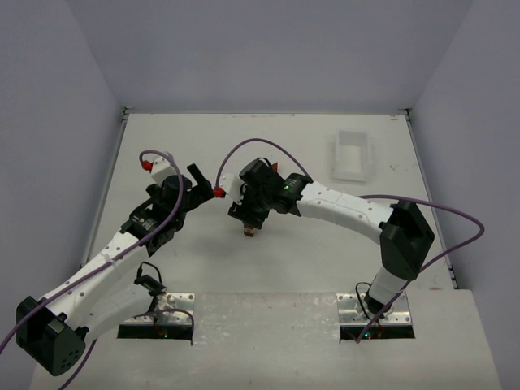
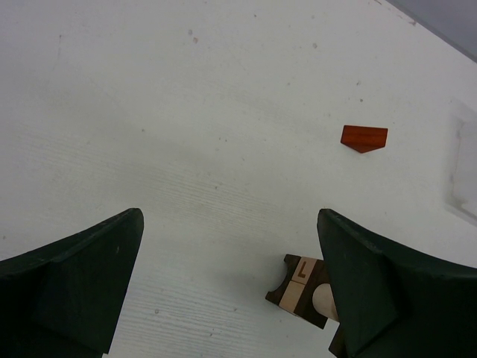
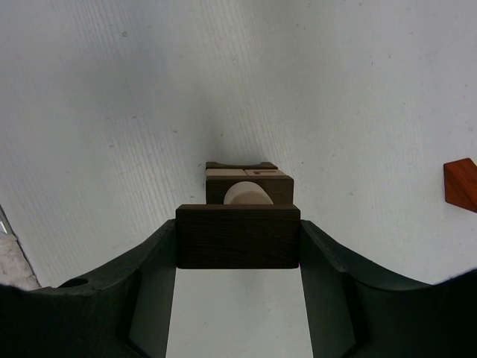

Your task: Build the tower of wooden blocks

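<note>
The wood block tower (image 3: 249,182) is a small stack: a dark brown piece cradling a light tan cylinder, and tan blocks behind it, one marked L. In the top view the tower (image 1: 250,232) sits mid-table under my right gripper (image 1: 249,219). My right gripper (image 3: 238,233) is shut on a dark brown rectangular block (image 3: 238,237), held level right at the stack; I cannot tell whether they touch. My left gripper (image 2: 229,224) stands open and empty, with the tower (image 2: 298,286) just beside its right finger (image 2: 373,283). In the top view my left gripper (image 1: 201,185) is left of the tower.
A reddish-brown block (image 2: 364,138) lies on the table beyond the tower; in the right wrist view this reddish-brown block (image 3: 460,184) is at the right edge. A white plastic tray (image 1: 338,151) stands at the back right. Purple cables arc over both arms.
</note>
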Available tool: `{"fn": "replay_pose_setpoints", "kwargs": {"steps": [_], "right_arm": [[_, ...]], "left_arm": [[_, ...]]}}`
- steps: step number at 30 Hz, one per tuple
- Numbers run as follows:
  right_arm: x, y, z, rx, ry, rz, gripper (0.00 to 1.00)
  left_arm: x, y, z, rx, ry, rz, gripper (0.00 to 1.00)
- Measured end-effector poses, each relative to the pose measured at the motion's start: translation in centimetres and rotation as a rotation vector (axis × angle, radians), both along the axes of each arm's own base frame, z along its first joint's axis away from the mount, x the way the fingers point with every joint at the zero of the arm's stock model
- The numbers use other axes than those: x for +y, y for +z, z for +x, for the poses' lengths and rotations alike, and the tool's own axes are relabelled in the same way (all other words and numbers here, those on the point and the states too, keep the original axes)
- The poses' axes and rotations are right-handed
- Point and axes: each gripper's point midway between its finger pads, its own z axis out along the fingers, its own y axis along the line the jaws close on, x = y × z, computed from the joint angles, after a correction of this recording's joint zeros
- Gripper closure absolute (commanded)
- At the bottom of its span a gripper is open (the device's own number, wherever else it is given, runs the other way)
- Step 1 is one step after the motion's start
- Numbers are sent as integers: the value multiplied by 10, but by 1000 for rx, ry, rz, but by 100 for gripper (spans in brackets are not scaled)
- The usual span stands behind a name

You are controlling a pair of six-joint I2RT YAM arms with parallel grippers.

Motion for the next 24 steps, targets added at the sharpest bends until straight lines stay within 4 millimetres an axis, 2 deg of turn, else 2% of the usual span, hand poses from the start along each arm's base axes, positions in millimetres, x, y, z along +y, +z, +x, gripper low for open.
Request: {"fn": "replay_pose_setpoints", "kwargs": {"steps": [4,24], "right_arm": [[2,0,2,-7,4,5,43],[5,0,8,-22,-21,15,41]], "left_arm": [[0,0,0,0,0,0,0],[0,0,0,0,0,0,0]]}}
